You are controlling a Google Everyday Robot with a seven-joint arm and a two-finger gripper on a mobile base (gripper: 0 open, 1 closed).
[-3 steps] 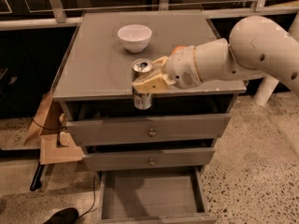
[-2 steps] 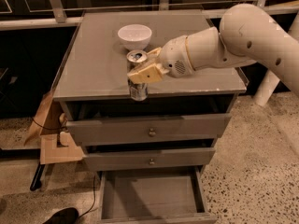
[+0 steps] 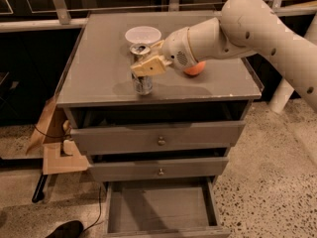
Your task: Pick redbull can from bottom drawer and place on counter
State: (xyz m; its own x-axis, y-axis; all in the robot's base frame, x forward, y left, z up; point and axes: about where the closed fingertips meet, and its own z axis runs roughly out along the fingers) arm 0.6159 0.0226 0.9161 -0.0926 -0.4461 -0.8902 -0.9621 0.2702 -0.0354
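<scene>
The redbull can stands upright over the front middle of the counter, its silver top showing. My gripper is shut on the redbull can around its upper half, reaching in from the right. The can's base is at or just above the counter surface; I cannot tell if it touches. The bottom drawer is pulled open below and its grey floor shows nothing in it.
A white bowl sits at the back middle of the counter. An orange lies behind my wrist. Two knobbed drawers are slightly ajar. Cardboard lies on the floor at the left. A white post stands at the right.
My gripper has carried the can from in front of the cabinet's front edge back and over the counter.
</scene>
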